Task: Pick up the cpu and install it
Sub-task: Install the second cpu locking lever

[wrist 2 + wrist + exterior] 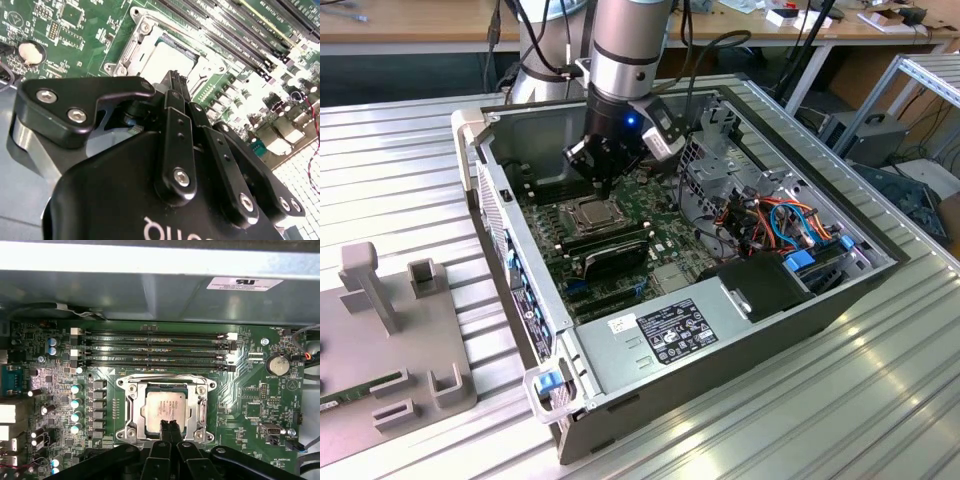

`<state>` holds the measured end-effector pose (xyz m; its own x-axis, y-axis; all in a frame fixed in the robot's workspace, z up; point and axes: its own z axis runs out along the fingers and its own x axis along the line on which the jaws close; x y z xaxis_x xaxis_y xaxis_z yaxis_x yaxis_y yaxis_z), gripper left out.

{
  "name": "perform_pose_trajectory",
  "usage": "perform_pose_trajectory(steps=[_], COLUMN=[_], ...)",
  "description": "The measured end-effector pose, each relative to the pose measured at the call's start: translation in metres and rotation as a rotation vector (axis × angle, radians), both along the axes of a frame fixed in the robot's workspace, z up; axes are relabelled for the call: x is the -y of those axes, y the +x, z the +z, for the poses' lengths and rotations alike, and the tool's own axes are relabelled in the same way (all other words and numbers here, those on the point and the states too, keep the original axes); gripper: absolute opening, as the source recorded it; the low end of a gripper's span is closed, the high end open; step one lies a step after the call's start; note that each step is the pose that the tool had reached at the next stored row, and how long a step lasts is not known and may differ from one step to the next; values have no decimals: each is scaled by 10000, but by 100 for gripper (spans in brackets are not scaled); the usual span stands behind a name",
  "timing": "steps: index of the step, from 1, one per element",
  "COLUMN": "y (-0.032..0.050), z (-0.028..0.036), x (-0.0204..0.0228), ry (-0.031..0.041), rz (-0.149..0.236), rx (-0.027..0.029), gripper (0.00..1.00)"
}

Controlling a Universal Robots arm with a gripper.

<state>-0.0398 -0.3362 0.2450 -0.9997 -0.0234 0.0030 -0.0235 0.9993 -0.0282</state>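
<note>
- Claw (169, 426) hangs above the socket (166, 409), fingers pressed together at the tips and clenched on nothing; in the second wrist view the claw (174, 76) shows its tips meeting over the socket (165, 55).
- Cpu (165, 406) lies flat inside the socket, silvery top facing up, apart from the fingers (165, 429), whose tips stand over its near edge in the first wrist view.
- Cpu (167, 60) appears in the second wrist view as a pale square framed by the socket's metal bracket.
- In the exterior view the claw (605, 185) points straight down from the arm (625, 60), just above the cpu (590, 212).
- Socket (588, 213) sits on the green motherboard (660, 250), inside an open computer case (880, 262) that lies on its side on a ribbed metal table (400, 170).
- Memory slots (152, 347) run in parallel rows beside the socket, between it and the case wall, in the first wrist view.
- Power supply (670, 330) occupies the case end nearest the exterior camera.
- Coloured cables (780, 215) lie bundled toward the exterior view's right of the motherboard.
- Grey fixture (390, 350) with upright blocks rests on the table at the exterior view's left, well apart from the case.
</note>
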Motion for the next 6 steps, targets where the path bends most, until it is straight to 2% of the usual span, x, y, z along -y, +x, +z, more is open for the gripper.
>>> perform_pose_trajectory(steps=[6], y=[0], z=[0], x=[0], ry=[2], rz=[0], rx=[-1], gripper=[11])
